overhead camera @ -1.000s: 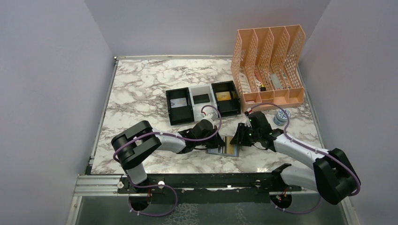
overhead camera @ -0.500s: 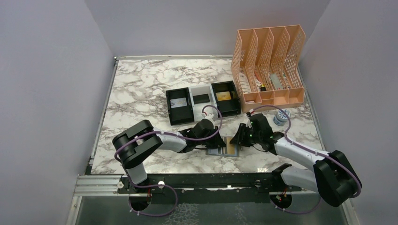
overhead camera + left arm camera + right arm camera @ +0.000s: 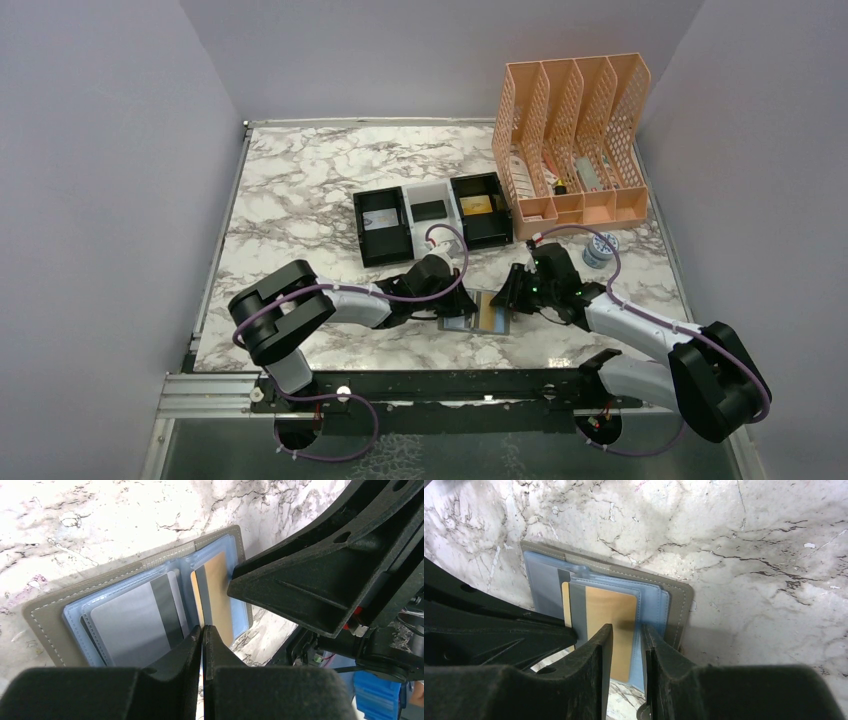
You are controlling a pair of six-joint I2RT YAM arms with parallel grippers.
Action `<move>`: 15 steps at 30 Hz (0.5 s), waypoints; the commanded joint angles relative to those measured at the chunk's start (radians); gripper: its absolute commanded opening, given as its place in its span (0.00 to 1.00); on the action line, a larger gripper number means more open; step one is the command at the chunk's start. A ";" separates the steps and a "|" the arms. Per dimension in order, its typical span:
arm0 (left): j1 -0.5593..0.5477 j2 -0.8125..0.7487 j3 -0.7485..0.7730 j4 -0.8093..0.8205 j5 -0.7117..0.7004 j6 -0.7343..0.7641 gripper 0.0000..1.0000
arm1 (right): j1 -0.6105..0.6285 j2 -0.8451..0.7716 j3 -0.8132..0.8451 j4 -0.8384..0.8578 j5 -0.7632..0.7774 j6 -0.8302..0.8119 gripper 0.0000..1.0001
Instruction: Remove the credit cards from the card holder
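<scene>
Gold and grey credit cards (image 3: 619,605) sit in the open card holder (image 3: 681,610), 0 out; my left tool (image 3: 202,628) closed, right tool (image 3: 626,626) barely parted, empty.

The left arm (image 3: 355,303) and right arm (image 3: 630,322) share one build: bulky glossy black joint housings joined by smooth white-grey links. A thin purple cable (image 3: 455,243) runs along each and loops free near the wrist, ending at a small red-and-white plug. The fingers (image 3: 172,660) are matte black, flat-sided, tapering wedges.
</scene>
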 commanded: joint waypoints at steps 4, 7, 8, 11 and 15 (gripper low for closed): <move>0.000 -0.038 -0.019 0.022 -0.025 0.001 0.06 | 0.006 0.016 -0.009 -0.050 0.035 -0.003 0.28; 0.001 -0.039 -0.021 0.021 -0.023 -0.002 0.06 | 0.006 0.011 0.001 -0.050 0.014 -0.013 0.28; 0.001 -0.039 -0.021 0.021 -0.021 -0.002 0.07 | 0.006 0.006 0.004 -0.051 0.008 -0.015 0.28; 0.001 -0.036 -0.019 0.021 -0.018 -0.002 0.09 | 0.005 -0.013 0.016 -0.055 -0.005 -0.025 0.28; 0.001 -0.030 -0.002 0.023 -0.001 0.005 0.11 | 0.006 -0.020 0.035 -0.062 -0.034 -0.034 0.28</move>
